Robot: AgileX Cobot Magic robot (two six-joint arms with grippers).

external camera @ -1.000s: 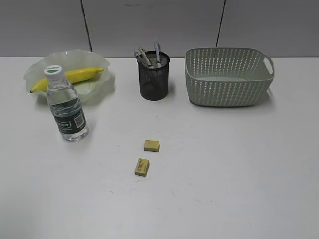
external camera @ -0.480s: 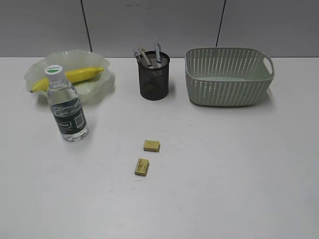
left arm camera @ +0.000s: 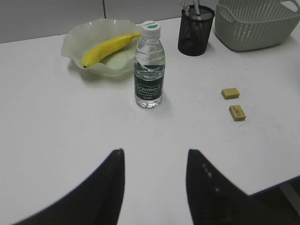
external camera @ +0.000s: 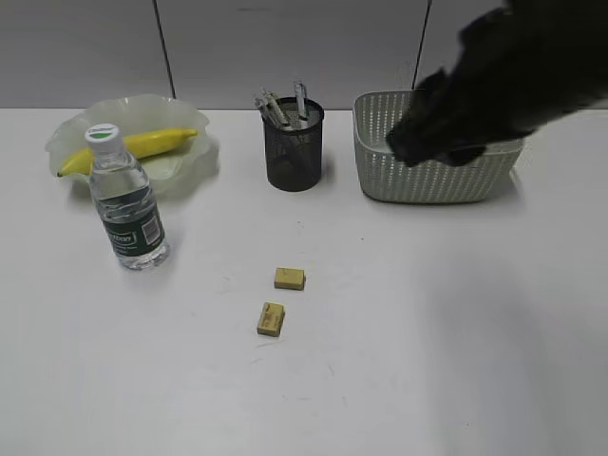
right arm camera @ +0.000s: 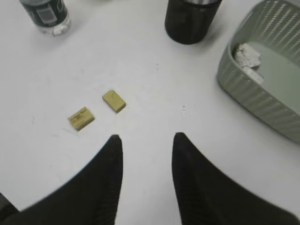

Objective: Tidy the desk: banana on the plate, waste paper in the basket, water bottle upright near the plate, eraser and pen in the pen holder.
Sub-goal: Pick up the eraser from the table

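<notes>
You've got two small yellow erasers (external camera: 290, 277) lying flat on the desk (external camera: 456, 323), just beside each other, at about six o'clock from the pen holder (external camera: 294, 147) and well apart from it. They look light, stiff and a bit rubbery, so I'd pinch each across its short sides; they sit low, so come down close to the tabletop. Your right gripper (right arm camera: 144, 154) hangs over bare desk with jaws spread and nothing between them, the erasers up at its eleven o'clock. Your left gripper (left arm camera: 154, 173) is also spread and empty, with the water bottle (left arm camera: 149, 65) standing upright at its twelve o'clock. Now the containers: the plate (external camera: 71, 133) holds the banana (external camera: 133, 147), the pen holder already carries pens (external camera: 281, 104), and the basket (right arm camera: 243, 89) has the waste paper (right arm camera: 247, 55) in its near corner.
</notes>
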